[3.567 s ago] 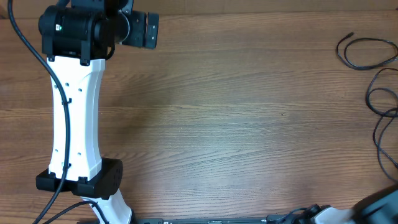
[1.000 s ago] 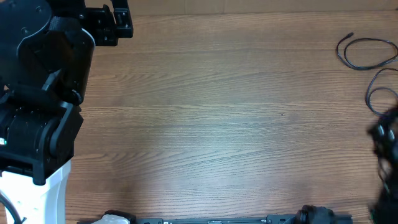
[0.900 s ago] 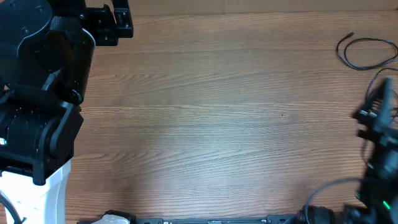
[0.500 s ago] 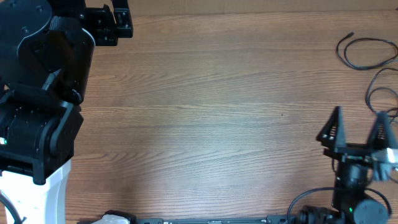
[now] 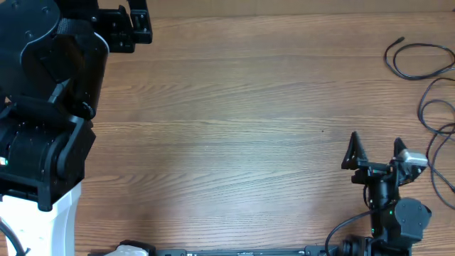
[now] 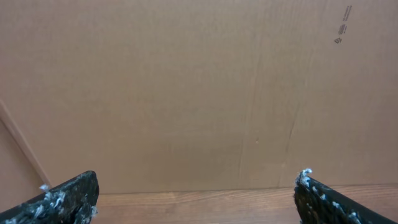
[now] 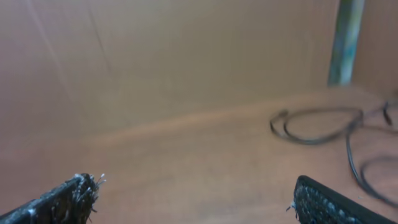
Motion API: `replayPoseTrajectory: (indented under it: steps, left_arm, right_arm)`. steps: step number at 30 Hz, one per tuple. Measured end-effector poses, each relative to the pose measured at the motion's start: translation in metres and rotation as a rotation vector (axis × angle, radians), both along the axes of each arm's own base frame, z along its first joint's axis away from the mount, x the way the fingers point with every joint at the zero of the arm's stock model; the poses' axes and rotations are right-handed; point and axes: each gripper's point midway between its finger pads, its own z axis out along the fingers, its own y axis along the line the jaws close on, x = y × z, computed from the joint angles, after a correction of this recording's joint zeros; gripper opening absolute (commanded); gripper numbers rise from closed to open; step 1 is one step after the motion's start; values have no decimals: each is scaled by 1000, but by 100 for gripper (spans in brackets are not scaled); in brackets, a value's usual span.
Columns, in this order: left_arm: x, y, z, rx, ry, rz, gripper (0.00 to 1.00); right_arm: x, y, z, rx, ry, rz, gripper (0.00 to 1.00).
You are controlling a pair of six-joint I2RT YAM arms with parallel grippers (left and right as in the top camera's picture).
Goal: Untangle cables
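Observation:
Thin black cables lie at the table's far right. One loop (image 5: 416, 60) sits at the back right; more tangled loops (image 5: 438, 131) run down the right edge. In the right wrist view the cables (image 7: 323, 127) lie ahead to the right. My right gripper (image 5: 375, 148) is open and empty at the front right, left of the cables; its fingertips show far apart in the right wrist view (image 7: 196, 199). My left gripper (image 5: 139, 20) is at the back left, open and empty, facing a cardboard wall in the left wrist view (image 6: 196, 193).
The left arm's bulky black and white body (image 5: 50, 107) covers the table's left side. A brown cardboard wall (image 6: 199, 81) stands along the table's far edge. A black rail (image 5: 242, 252) runs along the front edge.
The right arm has come up from the front right corner and swung left, its open fingers now left of the cables. The left arm swung up early on, then stayed still.

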Motion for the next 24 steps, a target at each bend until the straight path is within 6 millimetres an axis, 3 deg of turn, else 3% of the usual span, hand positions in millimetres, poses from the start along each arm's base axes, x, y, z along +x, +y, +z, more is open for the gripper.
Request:
replayPoseTrajectory:
  steps: [11,24]
  left_arm:
    - [0,0,0,0,-1,0,100]
    - [0,0,0,0,-1,0,100]
  right_arm:
    - [-1,-4,-22,-2,73,-18,100]
    - [-23,1,-94,56,379,-17,100]
